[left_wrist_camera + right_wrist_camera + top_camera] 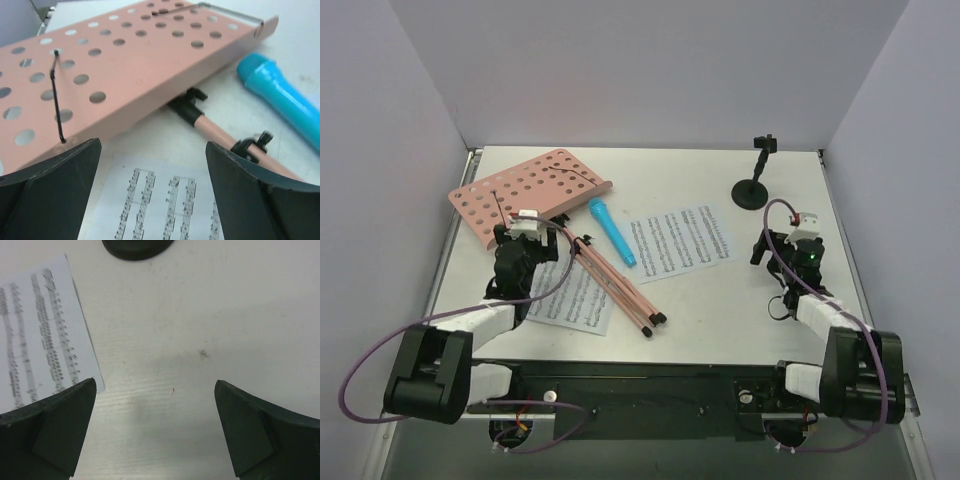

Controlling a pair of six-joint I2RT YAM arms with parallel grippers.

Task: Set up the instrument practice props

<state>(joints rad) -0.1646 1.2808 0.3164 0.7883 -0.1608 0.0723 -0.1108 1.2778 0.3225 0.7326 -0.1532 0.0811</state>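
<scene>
My left gripper (152, 195) hangs at the bottom of the left wrist view, its dark matte fingers spread wide with nothing between them, above a flat white sheet (165, 200) printed with fine black staves. My right gripper (155, 430) is just as wide and empty over the pale, faintly grained table (720, 300), at the right of the top view. A second sheet (680, 240) lies flat in the centre of that view, to the left of my right gripper. The music stand (525, 185) lies on its side at upper left. Its top is a pink plate punched with rows of round holes and crossed by thin black wire clips. Its slim pink tube legs (615, 280) are folded together and run down over the first sheet's corner. A smooth, bright blue cylindrical microphone (612, 232) lies between the legs and the second sheet. Farthest, at upper right, the black mic stand (752, 190) stands upright on its round base.
</scene>
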